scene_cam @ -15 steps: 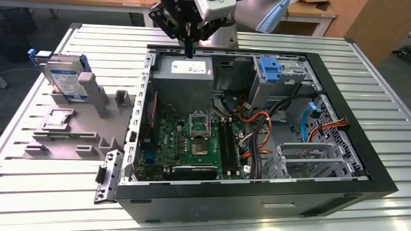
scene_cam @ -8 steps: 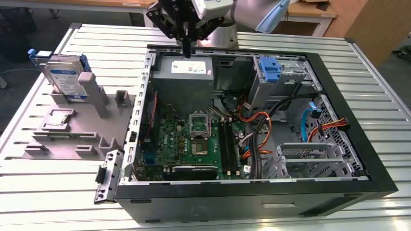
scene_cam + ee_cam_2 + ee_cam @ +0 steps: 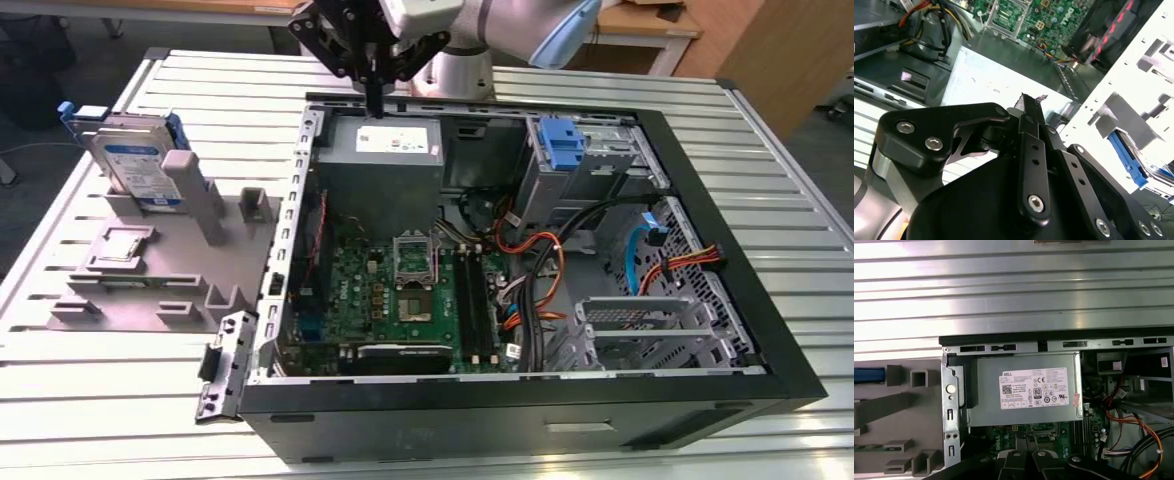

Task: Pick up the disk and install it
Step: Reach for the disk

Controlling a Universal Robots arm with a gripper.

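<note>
The disk (image 3: 140, 165) stands on edge in a grey fixture (image 3: 147, 265) on the table, at the exterior view's left, outside the computer case. It is silver, with a blue-and-white label and a blue frame. A blue strip of its frame (image 3: 868, 375) shows in the first wrist view. My gripper (image 3: 375, 110) hangs over the case's far wall, just above the grey power-supply box (image 3: 387, 140), well off to the disk's right. Its black fingers (image 3: 1030, 117) are pressed together with nothing between them. The box's white sticker (image 3: 1034, 388) lies below the gripper (image 3: 1026, 457).
The open black computer case (image 3: 787, 385) fills the middle of the slatted metal table (image 3: 120, 400). Inside are the green motherboard (image 3: 400, 290), orange and black cables (image 3: 534, 260), a tall blue latch (image 3: 561, 145) and a bare metal drive cage (image 3: 634, 325).
</note>
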